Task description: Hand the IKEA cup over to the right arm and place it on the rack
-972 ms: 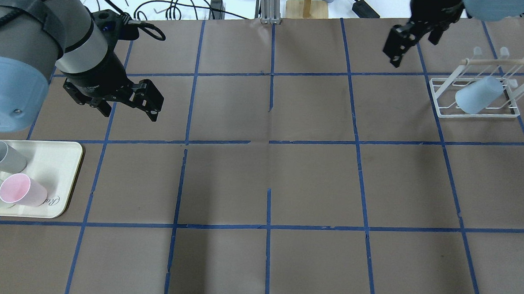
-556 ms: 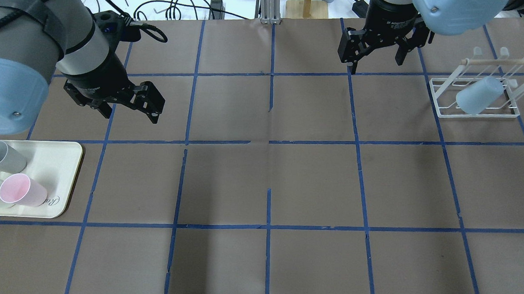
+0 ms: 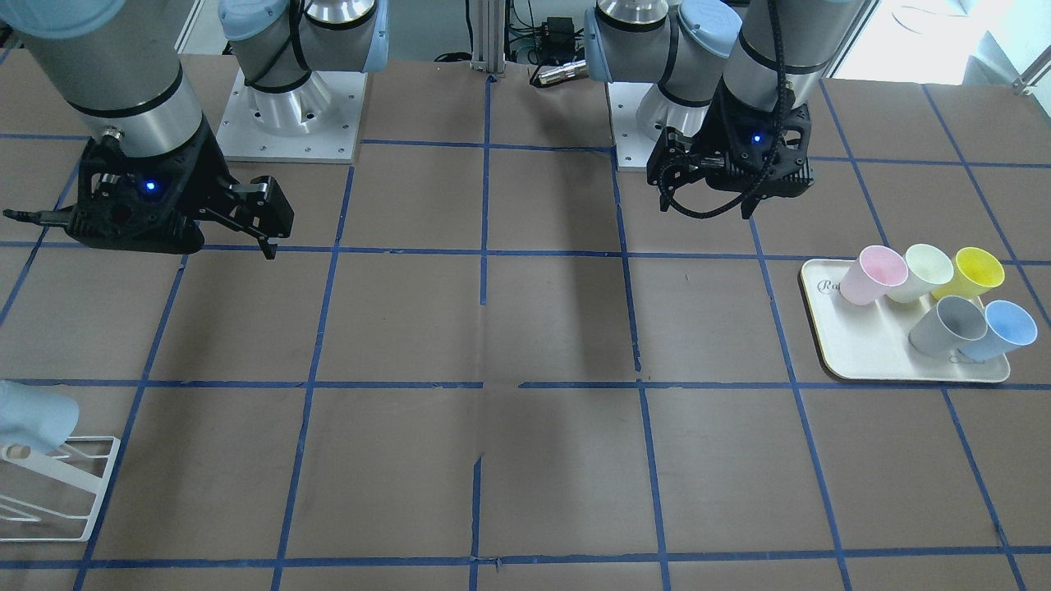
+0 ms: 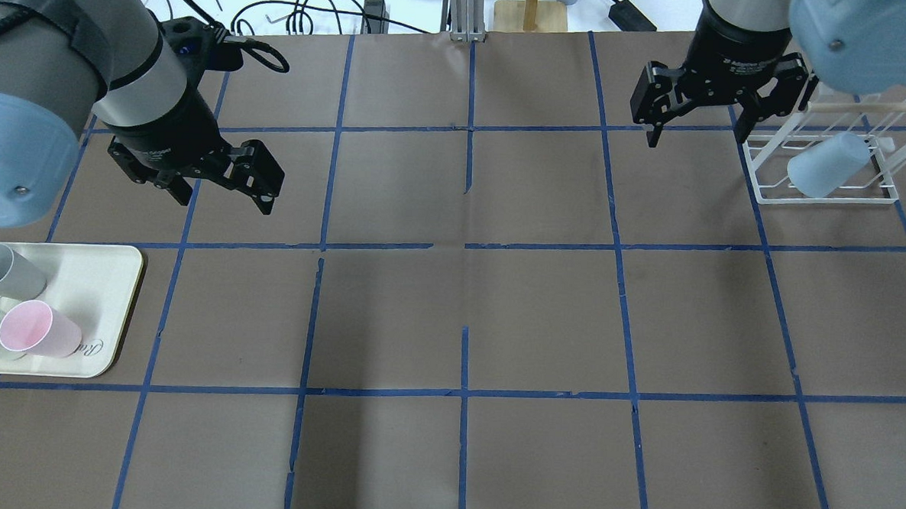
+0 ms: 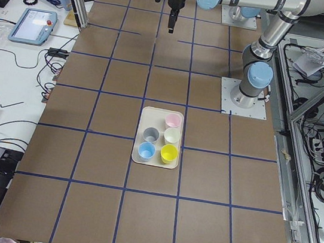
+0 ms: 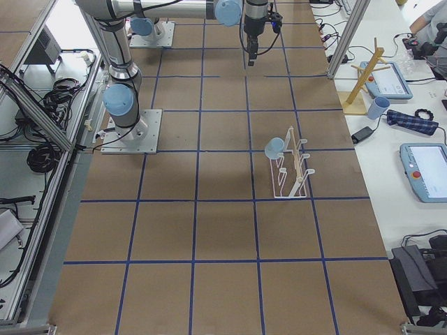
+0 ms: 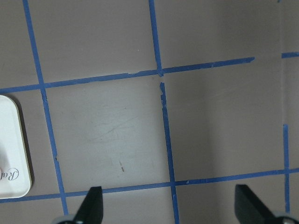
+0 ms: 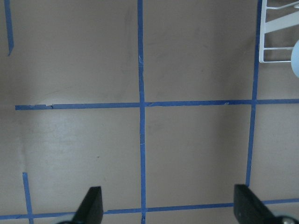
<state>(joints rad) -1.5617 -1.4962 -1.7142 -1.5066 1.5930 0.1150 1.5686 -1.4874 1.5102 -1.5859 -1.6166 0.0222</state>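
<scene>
The pale sky-blue IKEA cup [image 4: 828,165] rests tilted on the white wire rack [image 4: 822,198] at the table's far right. It also shows in the front view [image 3: 33,419] and the right side view [image 6: 274,147]. My right gripper [image 4: 695,133] hangs open and empty just left of the rack, above the table, apart from the cup. Its wrist view [image 8: 169,207] shows bare table, with the rack's corner [image 8: 275,28] at the top right. My left gripper [image 4: 222,192] is open and empty above the table's left part, beyond the tray.
A cream tray [image 4: 108,270] at the near left holds pink [image 3: 874,275], pale green [image 3: 920,271], yellow [image 3: 977,272], grey [image 3: 948,324] and deeper blue [image 3: 998,328] cups. Its corner shows in the left wrist view [image 7: 9,154]. Cables and a wooden stand [image 4: 531,13] lie beyond the far edge.
My right gripper has swung and turned, first left, then back right and nearer, ending open beside the rack. The cup stays on the rack. The left arm has barely moved.
</scene>
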